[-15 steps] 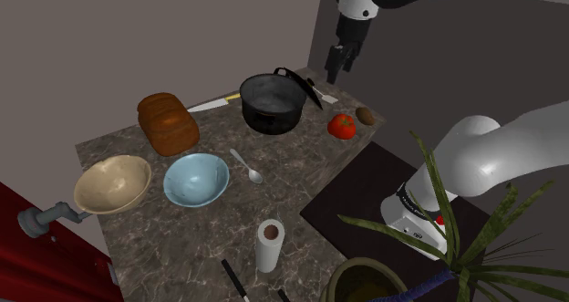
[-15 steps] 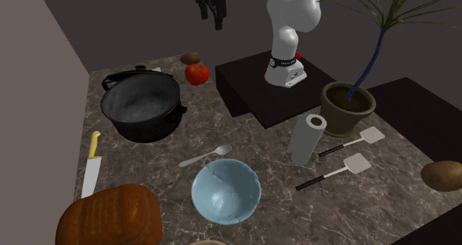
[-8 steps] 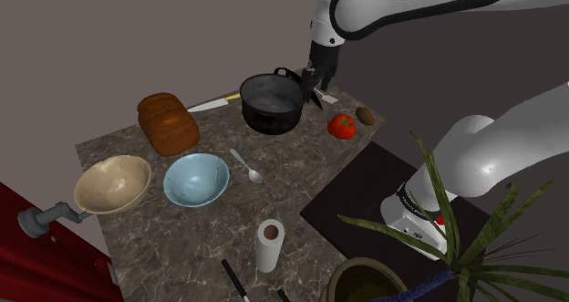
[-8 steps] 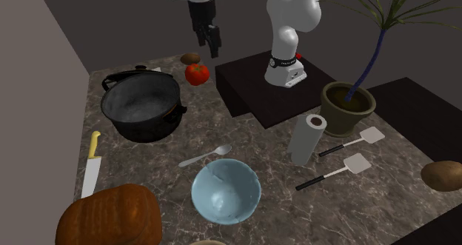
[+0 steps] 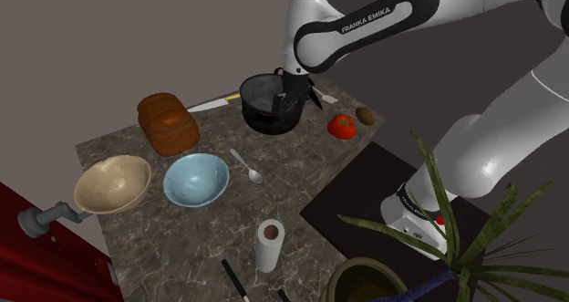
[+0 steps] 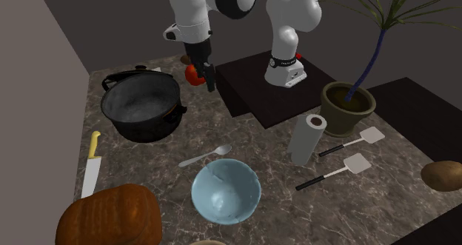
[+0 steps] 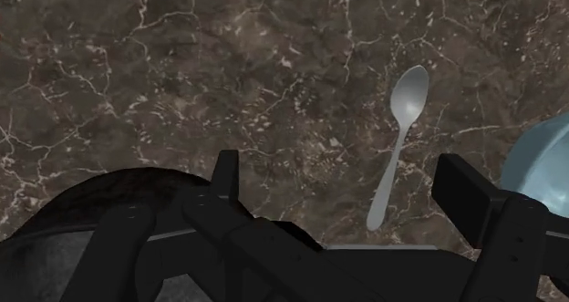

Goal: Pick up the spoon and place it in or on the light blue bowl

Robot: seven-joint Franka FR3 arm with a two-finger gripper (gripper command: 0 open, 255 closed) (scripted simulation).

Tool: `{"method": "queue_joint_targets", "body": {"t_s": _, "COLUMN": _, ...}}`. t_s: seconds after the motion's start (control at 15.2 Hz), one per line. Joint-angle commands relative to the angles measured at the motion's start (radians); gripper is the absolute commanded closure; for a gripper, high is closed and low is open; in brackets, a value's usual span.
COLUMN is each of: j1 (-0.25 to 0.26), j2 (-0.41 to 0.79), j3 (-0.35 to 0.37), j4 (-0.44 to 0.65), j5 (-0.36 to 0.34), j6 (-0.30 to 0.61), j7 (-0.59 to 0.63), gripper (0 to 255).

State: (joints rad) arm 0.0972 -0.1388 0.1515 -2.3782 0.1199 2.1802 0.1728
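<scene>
One spoon [image 5: 245, 164] lies beside the blue bowl [image 5: 195, 180].

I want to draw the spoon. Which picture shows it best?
The wrist view: the spoon lies whole and large on the veined dark counter, ahead of the open gripper. The shoulder view and the second exterior view show it small, beside the light blue bowl.
</scene>
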Motion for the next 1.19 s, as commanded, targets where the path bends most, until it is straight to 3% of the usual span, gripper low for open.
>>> {"method": "queue_joint_targets", "body": {"t_s": 0.0, "j1": 0.005, "j2": 0.079, "j3": 0.008, "j4": 0.031, "j5": 0.007, "j6": 0.045, "j7": 0.018, "gripper": 0}}
{"method": "queue_joint_targets", "body": {"t_s": 0.59, "j1": 0.048, "j2": 0.416, "j3": 0.039, "j4": 0.203, "j5": 0.029, "j6": 0.2, "j7": 0.107, "gripper": 0}}
{"method": "queue_joint_targets", "body": {"t_s": 0.99, "j1": 0.085, "j2": 0.645, "j3": 0.046, "j4": 0.374, "j5": 0.035, "j6": 0.254, "j7": 0.158, "gripper": 0}}
{"method": "queue_joint_targets", "body": {"t_s": 1.12, "j1": 0.091, "j2": 0.671, "j3": 0.045, "j4": 0.387, "j5": 0.036, "j6": 0.267, "j7": 0.161, "gripper": 0}}
